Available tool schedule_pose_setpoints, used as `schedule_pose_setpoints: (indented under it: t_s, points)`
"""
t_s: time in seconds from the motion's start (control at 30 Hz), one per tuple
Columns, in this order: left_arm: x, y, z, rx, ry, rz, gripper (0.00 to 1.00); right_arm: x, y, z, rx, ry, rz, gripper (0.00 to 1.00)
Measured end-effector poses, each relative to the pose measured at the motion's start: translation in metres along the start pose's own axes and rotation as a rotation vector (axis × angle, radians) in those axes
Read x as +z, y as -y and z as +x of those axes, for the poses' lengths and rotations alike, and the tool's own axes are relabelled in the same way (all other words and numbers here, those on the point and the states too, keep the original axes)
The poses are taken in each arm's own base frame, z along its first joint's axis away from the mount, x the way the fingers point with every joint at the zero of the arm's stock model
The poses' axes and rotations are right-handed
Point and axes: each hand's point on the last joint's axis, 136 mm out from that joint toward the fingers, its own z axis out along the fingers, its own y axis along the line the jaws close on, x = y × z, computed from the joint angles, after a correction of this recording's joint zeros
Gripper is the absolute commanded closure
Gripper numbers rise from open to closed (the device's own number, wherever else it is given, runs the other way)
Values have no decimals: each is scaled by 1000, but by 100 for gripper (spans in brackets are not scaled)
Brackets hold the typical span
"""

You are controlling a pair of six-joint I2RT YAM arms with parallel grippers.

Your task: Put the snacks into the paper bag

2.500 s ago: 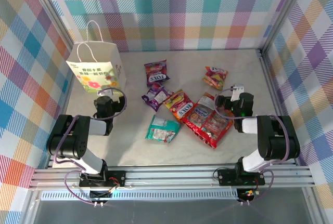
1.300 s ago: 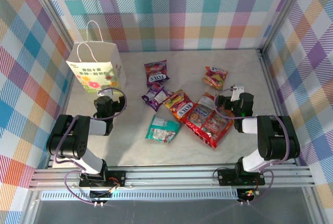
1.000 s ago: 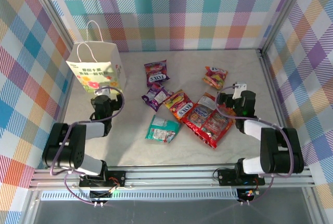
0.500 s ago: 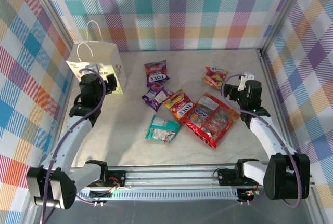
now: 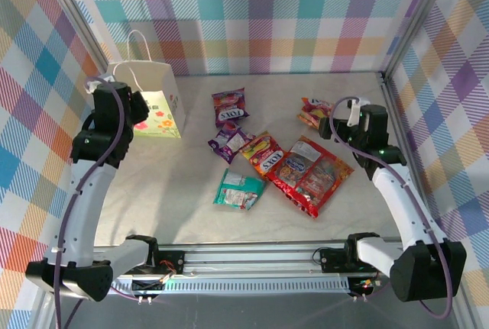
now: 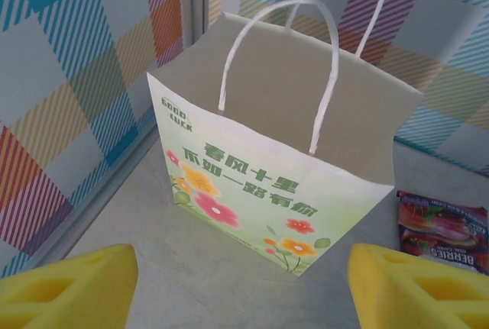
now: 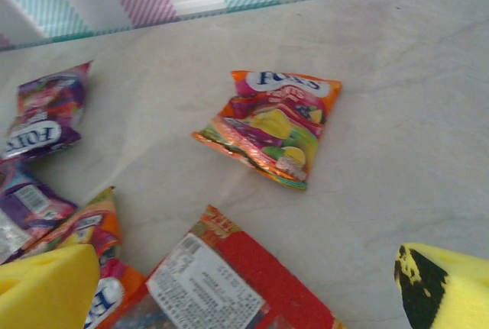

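Note:
The white paper bag (image 5: pixel 157 100) stands upright and open at the back left, its flower print (image 6: pixel 229 211) facing my left gripper (image 6: pixel 243 287). That gripper hovers just in front of the bag, open, with bare table between its yellow pads (image 6: pixel 69 283). Several snacks lie mid-table: two purple packets (image 5: pixel 229 106) (image 5: pixel 229 140), an orange-red one (image 5: pixel 263 152), a large red one (image 5: pixel 309 175) and a teal-green one (image 5: pixel 239 189). The small red-yellow packet (image 7: pixel 271 127) lies ahead of my open right gripper (image 7: pixel 244 287), which hangs above the corner of the large red packet (image 7: pixel 221 283).
Checked walls enclose the table on three sides, with metal posts at the corners. The bag sits close to the left wall (image 6: pixel 69 100). A purple packet (image 6: pixel 443 230) lies right of the bag. Bare tabletop (image 5: pixel 168 184) stretches between the bag and the snacks.
Both arms have risen from their folded rest and reached forward. The left one swung up to the bag, the right one towards the small red-yellow packet. The snacks and bag have not moved.

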Motion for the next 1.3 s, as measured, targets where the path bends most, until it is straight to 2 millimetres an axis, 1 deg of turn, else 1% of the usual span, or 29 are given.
schedule_pose_setpoints:
  t_s: [0.07,0.17,0.23,0.27,0.3,0.33,0.43,0.57,0.67,0.73,0.83,0.97,1.13,1.2,1.3]
  points:
    - [5,2,-1,1,-25,-16,33,-8,-10,-11,-11,5,-21,1]
    - [18,7,0,4,-55,-43,32,-19,-26,-24,-30,12,-55,1]
    - [27,8,4,11,-76,-70,33,-23,-35,-28,-42,6,-73,1]
    - [32,9,6,13,-84,-84,35,-24,-39,-29,-48,0,-83,1]
    - [36,9,8,14,-90,-95,37,-24,-43,-29,-53,-8,-92,1]
    - [39,9,9,15,-94,-106,42,-23,-46,-27,-58,-20,-99,1]
    - [46,10,7,5,-89,-130,42,-19,-56,-21,-74,-63,-117,1]
    - [54,15,-4,-9,-70,-149,43,-14,-70,-7,-100,-119,-144,1]
    - [66,22,-10,-18,-61,-157,46,-13,-81,4,-121,-155,-163,1]
    - [75,27,-10,-23,-67,-164,48,-13,-85,8,-132,-171,-171,1]
    - [88,33,-7,-24,-78,-180,49,-15,-89,9,-142,-178,-174,1]
    - [101,36,-6,-28,-84,-209,51,-17,-88,4,-151,-168,-163,1]
    - [111,38,-7,-29,-81,-235,54,-20,-88,1,-155,-155,-162,1]
    - [115,39,-10,-32,-75,-250,57,-21,-88,0,-158,-152,-163,1]
    - [122,40,-11,-30,-75,-274,58,-21,-87,1,-163,-156,-156,1]
